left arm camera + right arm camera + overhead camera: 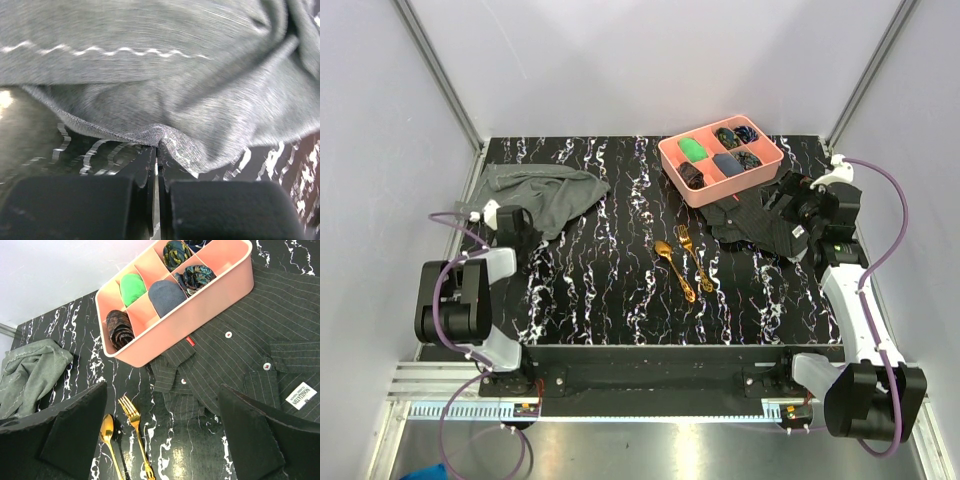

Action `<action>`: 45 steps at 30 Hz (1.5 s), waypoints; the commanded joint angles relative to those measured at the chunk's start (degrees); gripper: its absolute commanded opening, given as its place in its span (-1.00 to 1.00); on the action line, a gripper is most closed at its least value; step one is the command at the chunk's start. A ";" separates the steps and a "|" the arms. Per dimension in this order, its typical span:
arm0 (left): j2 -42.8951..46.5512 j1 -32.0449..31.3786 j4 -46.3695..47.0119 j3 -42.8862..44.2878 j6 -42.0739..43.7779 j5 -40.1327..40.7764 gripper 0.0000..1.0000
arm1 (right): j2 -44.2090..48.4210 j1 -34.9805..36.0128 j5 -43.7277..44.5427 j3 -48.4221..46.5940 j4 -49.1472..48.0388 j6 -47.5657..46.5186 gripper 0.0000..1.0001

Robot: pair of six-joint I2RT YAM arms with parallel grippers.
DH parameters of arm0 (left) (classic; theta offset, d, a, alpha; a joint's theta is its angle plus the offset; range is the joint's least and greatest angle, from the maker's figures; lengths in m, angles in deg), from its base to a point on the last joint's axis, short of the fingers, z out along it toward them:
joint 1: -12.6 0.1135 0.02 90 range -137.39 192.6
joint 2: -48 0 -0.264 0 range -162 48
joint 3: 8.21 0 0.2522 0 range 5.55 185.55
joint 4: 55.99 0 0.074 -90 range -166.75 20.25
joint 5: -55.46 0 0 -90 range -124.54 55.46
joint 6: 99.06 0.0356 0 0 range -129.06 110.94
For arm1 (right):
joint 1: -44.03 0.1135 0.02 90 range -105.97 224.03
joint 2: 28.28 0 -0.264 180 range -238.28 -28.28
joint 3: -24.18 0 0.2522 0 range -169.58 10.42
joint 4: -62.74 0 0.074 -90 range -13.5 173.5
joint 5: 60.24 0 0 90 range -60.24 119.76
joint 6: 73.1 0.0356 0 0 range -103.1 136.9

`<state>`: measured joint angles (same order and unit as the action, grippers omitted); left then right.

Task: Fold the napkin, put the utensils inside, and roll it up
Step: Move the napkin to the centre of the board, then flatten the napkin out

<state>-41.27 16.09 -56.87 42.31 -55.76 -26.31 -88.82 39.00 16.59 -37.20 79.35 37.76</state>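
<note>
The napkin [545, 195] lay crumpled at the far left of the worktop [610, 300], well apart from the gold spoon [672, 262] and fork [694, 255] near the centre. The left fingers [151, 162] were shut on a fold of its near edge. The right fingers [788, 210] stood wide open, holding nothing, above the black shirt [760, 228]. We judged the cloth light, limp and quick to bunch, so it would drape rather than keep a shape. An edge or corner seemed the best hold, with a second corner taken to spread it flat.
</note>
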 commanded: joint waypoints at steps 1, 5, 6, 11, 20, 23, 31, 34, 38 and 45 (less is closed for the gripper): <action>4.72 -4.88 5.13 0.43 3.54 -1.46 -1.00 | -0.55 -0.06 -2.21 -3.18 -0.66 -0.03 0.99; 8.76 -12.35 3.91 0.86 7.14 1.52 -1.00 | -1.87 0.03 -5.72 -3.97 -0.39 0.14 0.99; 9.11 -15.58 3.64 1.13 7.41 2.22 -1.00 | -2.30 0.03 -6.51 -4.32 -0.39 0.23 0.99; 8.25 -25.35 3.11 2.79 6.80 5.30 -1.00 | -5.64 2.65 -7.92 -6.60 1.54 -0.64 1.00; -3.87 -44.69 3.82 13.16 5.65 7.68 -1.00 | -12.15 12.24 -7.49 -11.18 3.47 -0.74 1.00; -5.29 -47.69 5.30 14.31 5.04 5.31 -0.82 | -13.03 13.56 -7.57 -12.32 4.44 -0.65 0.99; 11.99 -47.78 -5.92 6.86 7.49 16.52 0.97 | -15.83 18.48 -5.29 -16.63 9.79 -3.20 0.99; 23.77 -45.51 -12.43 1.86 8.03 19.80 0.97 | -18.12 22.08 -5.12 -18.47 10.42 -3.37 0.99; 39.22 -36.56 -21.56 -3.35 6.80 17.35 0.97 | -22.69 30.59 -2.04 -20.23 11.38 -4.43 0.88; 44.63 -18.53 -23.35 -9.06 5.48 6.90 0.97 | -31.84 41.14 1.56 -20.68 16.13 -3.37 0.55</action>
<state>4.10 -7.78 -77.85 35.86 -49.70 -12.81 -118.43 74.95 14.29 -56.87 91.18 34.64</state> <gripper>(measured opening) 0.985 0.807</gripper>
